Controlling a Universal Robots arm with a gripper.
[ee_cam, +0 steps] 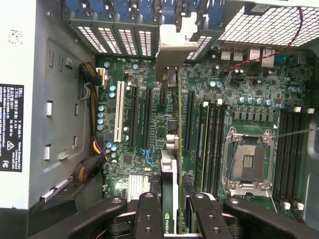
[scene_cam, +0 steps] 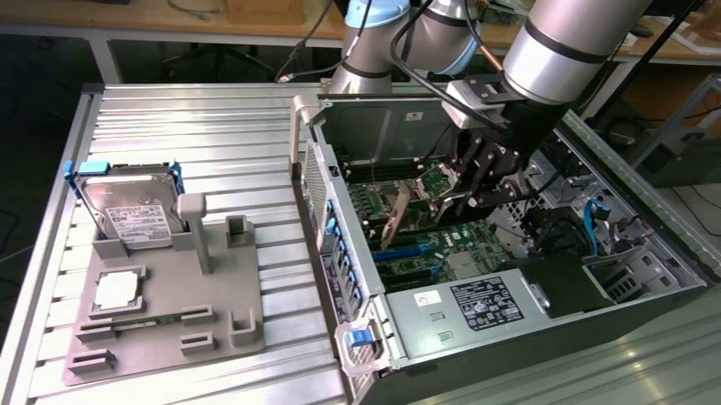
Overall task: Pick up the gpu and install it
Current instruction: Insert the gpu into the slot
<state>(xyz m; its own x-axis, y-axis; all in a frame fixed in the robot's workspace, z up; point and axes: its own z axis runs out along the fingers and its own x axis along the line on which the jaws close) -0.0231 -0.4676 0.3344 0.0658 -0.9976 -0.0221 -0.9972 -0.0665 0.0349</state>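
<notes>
ribbed metal table [scene_cam: 192, 126], wooden bench [scene_cam: 113, 13], dark floor [scene_cam: 34, 93]

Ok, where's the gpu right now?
The gpu is clamped in the hand inside the open computer case, on the exterior view's right, edge-on over the expansion slots of the motherboard.

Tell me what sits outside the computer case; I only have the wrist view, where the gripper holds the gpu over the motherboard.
Observer: A grey holder lies beside the case, on the exterior view's left.
Operator: Anything in it?
Observer: A hard drive with blue tabs stands on edge in it.
Operator: Anything else?
Observer: A square processor chip lies flat on it, nearer the camera.
</notes>
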